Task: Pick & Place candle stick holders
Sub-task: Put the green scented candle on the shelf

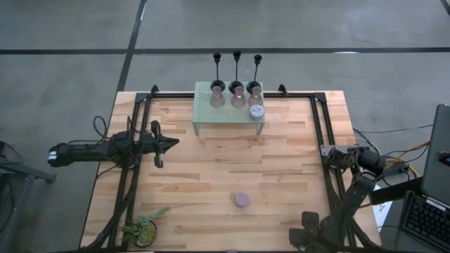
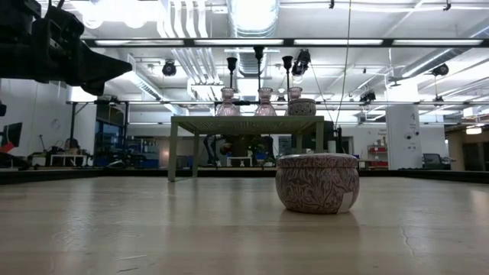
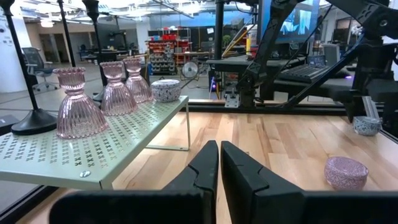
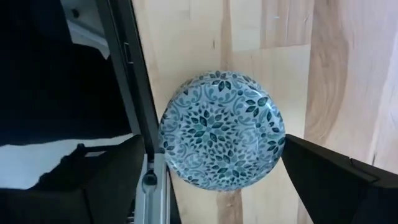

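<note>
Fingers [image 3: 208,165] of my left gripper [image 1: 167,143] are pressed together on nothing, hanging over the left of the table [image 1: 281,169], with the pale green rack [image 1: 228,112] ahead of them carrying three pink cups [image 1: 238,95], three black stemmed holders [image 1: 237,67] and one patterned puck [image 1: 256,110]; a lilac puck [image 1: 242,199] sits well off, out on the bare wood. My right gripper [image 4: 211,165] stands wide apart straddling a blue-patterned puck [image 4: 222,129], holding nothing yet, right against the black frame rail [image 4: 134,74] at the table's near edge. To grasp well, I judge I should centre the puck between my jaws, keep the rail-side finger clear of the frame, drop straight, then close evenly on its round wall.
</note>
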Robot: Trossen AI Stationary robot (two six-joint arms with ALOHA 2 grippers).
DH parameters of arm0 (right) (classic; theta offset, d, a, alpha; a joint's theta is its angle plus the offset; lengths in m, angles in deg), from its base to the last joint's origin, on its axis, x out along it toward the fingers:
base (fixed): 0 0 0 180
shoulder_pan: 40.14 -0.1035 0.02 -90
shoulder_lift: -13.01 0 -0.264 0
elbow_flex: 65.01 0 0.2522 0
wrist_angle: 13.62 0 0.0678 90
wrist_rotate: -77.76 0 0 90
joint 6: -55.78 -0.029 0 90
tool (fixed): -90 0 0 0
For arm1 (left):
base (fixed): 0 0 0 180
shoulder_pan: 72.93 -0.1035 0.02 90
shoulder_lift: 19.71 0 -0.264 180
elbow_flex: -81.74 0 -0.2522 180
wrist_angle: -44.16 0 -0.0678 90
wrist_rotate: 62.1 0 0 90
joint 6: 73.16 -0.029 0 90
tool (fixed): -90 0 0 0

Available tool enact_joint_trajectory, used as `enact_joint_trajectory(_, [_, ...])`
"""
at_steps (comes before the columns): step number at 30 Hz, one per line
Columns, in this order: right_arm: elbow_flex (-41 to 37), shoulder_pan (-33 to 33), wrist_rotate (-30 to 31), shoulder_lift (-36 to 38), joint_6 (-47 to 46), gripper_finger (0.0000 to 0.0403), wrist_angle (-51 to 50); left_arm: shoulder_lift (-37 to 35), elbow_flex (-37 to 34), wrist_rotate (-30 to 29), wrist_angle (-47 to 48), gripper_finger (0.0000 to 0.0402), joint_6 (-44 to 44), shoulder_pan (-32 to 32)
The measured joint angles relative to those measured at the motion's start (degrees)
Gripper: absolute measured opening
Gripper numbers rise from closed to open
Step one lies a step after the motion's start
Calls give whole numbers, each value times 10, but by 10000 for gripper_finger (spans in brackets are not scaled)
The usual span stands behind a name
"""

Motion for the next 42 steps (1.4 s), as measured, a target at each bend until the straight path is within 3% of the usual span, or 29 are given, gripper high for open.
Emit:
enact_joint_trajectory(8, [-1,0,3,-30,25,358,0,0,0,0,0,23,0,0])
enact_joint_trajectory(20, [0,4,25,-22,29,287,-2,0,0,0,0,23,0,0])
enact_joint_trajectory(25, [0,20,33,-22,53,291,-23,0,0,0,0,23,0,0])
enact_joint_trajectory(42, [-1,205,105,41,295,300,-55,0,0,0,0,23,0,0])
